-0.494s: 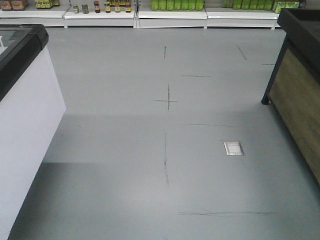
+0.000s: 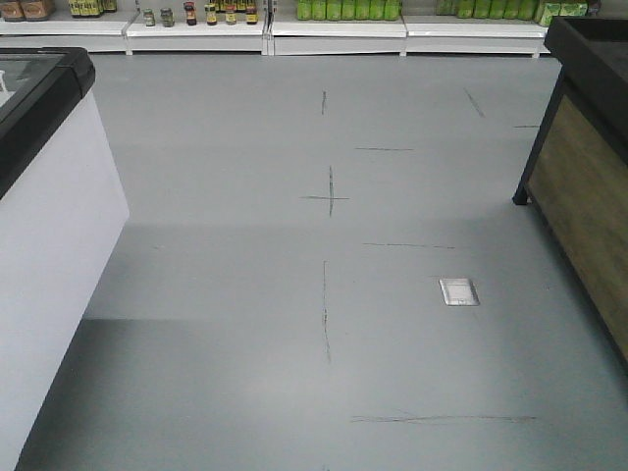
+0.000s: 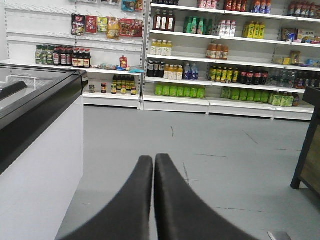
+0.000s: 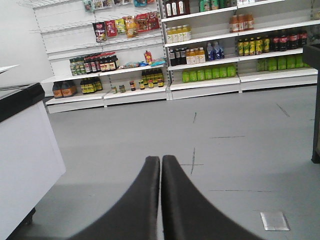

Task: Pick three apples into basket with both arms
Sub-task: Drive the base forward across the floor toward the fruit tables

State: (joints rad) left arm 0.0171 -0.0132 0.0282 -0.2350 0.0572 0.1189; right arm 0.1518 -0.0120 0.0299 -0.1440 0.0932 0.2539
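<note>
No apples and no basket show in any view. In the left wrist view my left gripper (image 3: pixel 153 158) is shut, its two black fingers pressed together with nothing between them, held above the grey floor. The right wrist view shows my right gripper (image 4: pixel 160 159) the same way, shut and holding nothing, pointing across the floor toward the shelves. Neither arm appears in the front-facing view.
A white chest freezer with a black rim (image 2: pixel 39 196) stands at the left. A dark wood-sided display stand (image 2: pixel 589 167) is at the right. Stocked shop shelves (image 2: pixel 294 25) line the far wall. A metal floor plate (image 2: pixel 458 291) lies in the grey floor.
The shadow edge on the floor near the freezer has not shifted; everything else looks the same too.
</note>
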